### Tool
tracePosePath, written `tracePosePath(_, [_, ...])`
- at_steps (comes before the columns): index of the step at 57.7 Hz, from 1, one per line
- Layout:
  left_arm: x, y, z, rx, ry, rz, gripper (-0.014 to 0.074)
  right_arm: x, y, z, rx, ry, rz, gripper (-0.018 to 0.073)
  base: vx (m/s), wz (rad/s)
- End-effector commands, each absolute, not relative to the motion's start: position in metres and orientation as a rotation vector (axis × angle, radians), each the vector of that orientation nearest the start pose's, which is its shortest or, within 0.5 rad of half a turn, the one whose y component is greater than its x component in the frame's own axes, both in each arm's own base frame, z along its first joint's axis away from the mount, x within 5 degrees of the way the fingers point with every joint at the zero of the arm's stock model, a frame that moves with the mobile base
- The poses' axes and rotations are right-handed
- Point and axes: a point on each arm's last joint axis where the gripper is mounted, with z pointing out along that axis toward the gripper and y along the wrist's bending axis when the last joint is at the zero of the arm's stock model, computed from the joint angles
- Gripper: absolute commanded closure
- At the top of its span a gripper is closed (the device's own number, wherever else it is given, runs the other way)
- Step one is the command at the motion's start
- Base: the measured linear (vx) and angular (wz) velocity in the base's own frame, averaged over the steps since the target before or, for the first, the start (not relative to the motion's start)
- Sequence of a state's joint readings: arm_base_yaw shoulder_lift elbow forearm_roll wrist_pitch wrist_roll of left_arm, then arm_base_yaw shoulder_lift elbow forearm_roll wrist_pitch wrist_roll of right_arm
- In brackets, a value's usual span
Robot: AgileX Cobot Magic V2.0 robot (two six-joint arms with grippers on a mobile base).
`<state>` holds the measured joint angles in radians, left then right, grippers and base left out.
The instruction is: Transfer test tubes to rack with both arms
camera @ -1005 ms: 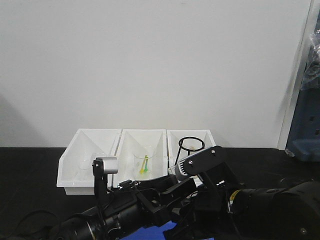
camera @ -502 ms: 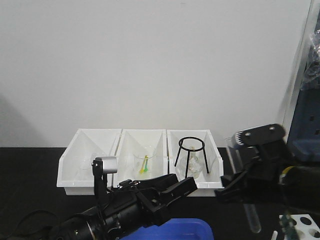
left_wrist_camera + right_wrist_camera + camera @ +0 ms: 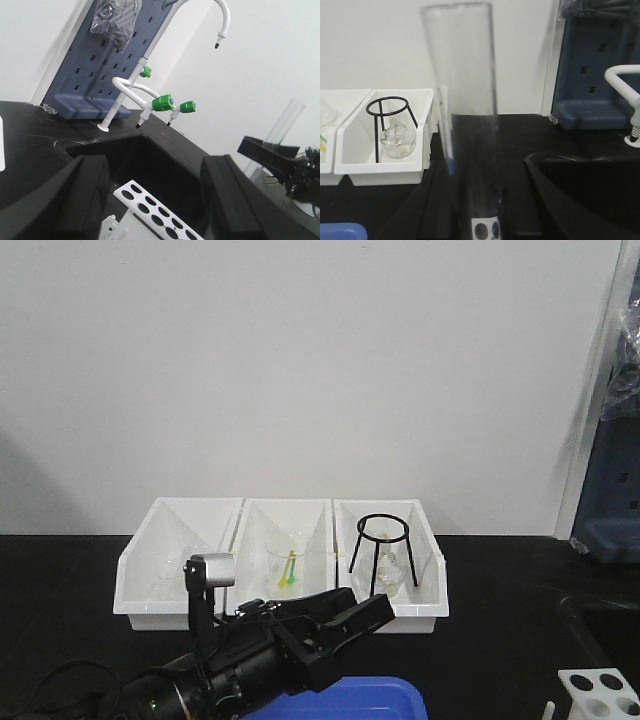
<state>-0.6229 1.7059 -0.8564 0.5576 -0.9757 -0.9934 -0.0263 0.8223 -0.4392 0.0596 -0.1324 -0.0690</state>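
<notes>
no readable text, labels or nos. anywhere.

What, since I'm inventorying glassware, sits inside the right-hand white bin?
A black wire tripod stands in the bin, with a clear round flask beneath its ring. Its front wall hides part of the floor.

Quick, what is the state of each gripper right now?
Left gripper: open, jaws apart, holding nothing.
Right gripper: closed on a test tube.
</notes>
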Motion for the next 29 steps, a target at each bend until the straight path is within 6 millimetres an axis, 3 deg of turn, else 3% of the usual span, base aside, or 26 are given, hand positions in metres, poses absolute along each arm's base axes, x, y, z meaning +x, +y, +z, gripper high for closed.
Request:
tracePosePath(1, [0.261, -0.236, 0.281, 0.355, 1.408, -1.411, 0.0060, 0.170, -0.007, 0.298, 0.042, 1.600, -0.036, 0.0566, 0.00, 0.00])
tracePosePath(11, [0.261, -0.236, 0.281, 0.355, 1.408, -1.411, 0.0060, 0.177, -0.008, 0.277, 0.060, 1.625, -0.025, 0.0566, 0.00, 0.00])
tracePosePath(29, [0.261, -0.236, 0.281, 0.355, 1.409, -1.410, 0.0060, 0.199, -0.006, 0.264, 0.002, 1.600, -0.048, 0.0566, 0.00, 0.00])
